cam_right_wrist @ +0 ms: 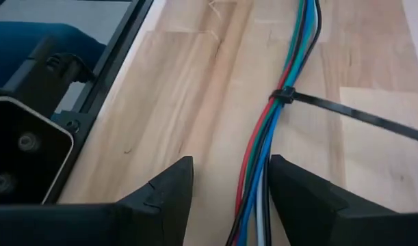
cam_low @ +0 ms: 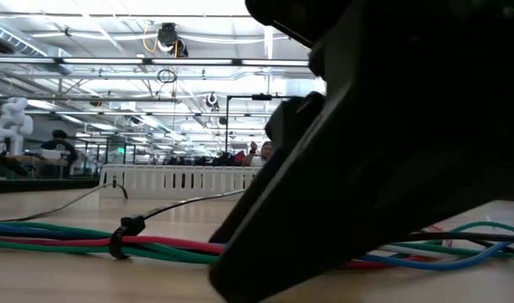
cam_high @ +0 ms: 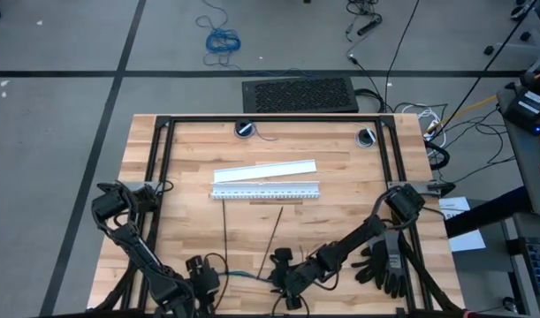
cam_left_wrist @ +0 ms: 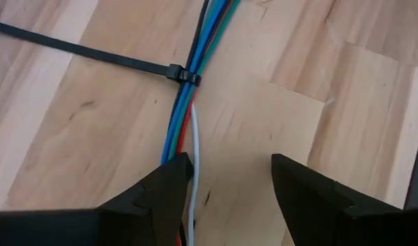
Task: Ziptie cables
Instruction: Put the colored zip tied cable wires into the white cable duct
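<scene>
- Your cables lie along the lower edge of the low view, blue, green and red strands flat on the wooden table; in the high view only a short blue stretch shows at bottom centre, between the two grippers.
- One ziptie is already cinched round the bundle at lower left of the low view, its head upright on the wires and its tail trailing off toward the centre.
- The left wrist view shows a ziptie cinched round the wires in the upper middle of the frame, tail running to the upper left edge.
- The right wrist view shows a ziptie cinched round the bundle right of centre, tail heading to the right edge.
- In the high view, two black ziptie tails run from mid-table down toward the bundle.
- Your left gripper stands open at bottom centre of its wrist view, with a white strand in the gap; one finger's edge is at the bundle, nothing clamped.
- Your right gripper is part open at the bottom of its view; the wires pass loose between the fingers, gripping nothing.
- In the high view a white slotted strip lies at mid-table, a plain white strip just above it.
- Black gloves sit at lower right.
</scene>
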